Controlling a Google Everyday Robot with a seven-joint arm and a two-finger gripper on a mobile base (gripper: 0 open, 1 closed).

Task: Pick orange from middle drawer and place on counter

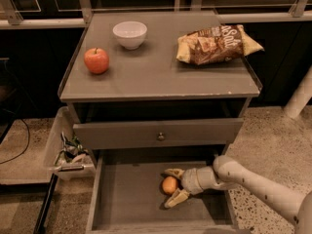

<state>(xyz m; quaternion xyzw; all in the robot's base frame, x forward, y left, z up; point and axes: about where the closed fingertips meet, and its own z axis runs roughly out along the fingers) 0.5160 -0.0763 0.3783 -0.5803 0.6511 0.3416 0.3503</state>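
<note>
**Gripper straddled the orange in the open drawer**

The gripper (168, 188) sat low inside the drawer (127, 199), reaching in from the right on its pale arm (256, 191). Its fingers were spread apart, one lying just behind the orange (169, 185) and one just in front, so the fruit sat between them at the tips. Whether either finger touched the fruit could not be told. The orange rested on the drawer floor, right of centre and towards the back. It was round, with no long axis to line up on. The next move looked to be a plain closing of the fingers, then a lift clear of the closed drawer front (158, 132) above.

The drawer held nothing else that showed. On the counter (161, 77) stood an apple (96, 60) at the left, a white bowl (129, 34) behind it that seemed empty, and a chip bag (217, 45) at the right. The bare middle between them looked the likely spot for setting the orange down.
</note>
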